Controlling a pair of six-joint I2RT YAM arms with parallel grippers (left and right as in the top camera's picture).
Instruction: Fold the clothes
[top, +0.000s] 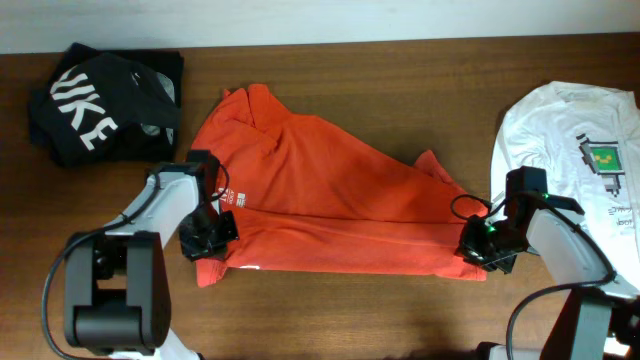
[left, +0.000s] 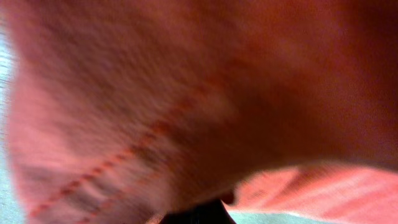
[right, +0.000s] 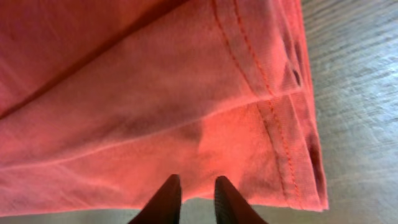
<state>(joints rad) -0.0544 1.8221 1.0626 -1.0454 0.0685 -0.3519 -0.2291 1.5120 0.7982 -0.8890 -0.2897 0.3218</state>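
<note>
Overhead even & sharp; left wrist cam blurred on red-orange T-shirt (left: 186, 93); right wrist sharp.

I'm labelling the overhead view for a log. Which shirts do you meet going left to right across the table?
black T-shirt → red-orange T-shirt → white T-shirt

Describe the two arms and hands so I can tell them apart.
They match: white rounded links on the left arm and right arm, bulky dark grey joints nearer the base, black hands (left hand, right hand), and thin black cables looping alongside. Only the right hand shows a small green light. Its fingers are dark and tapered.
</note>
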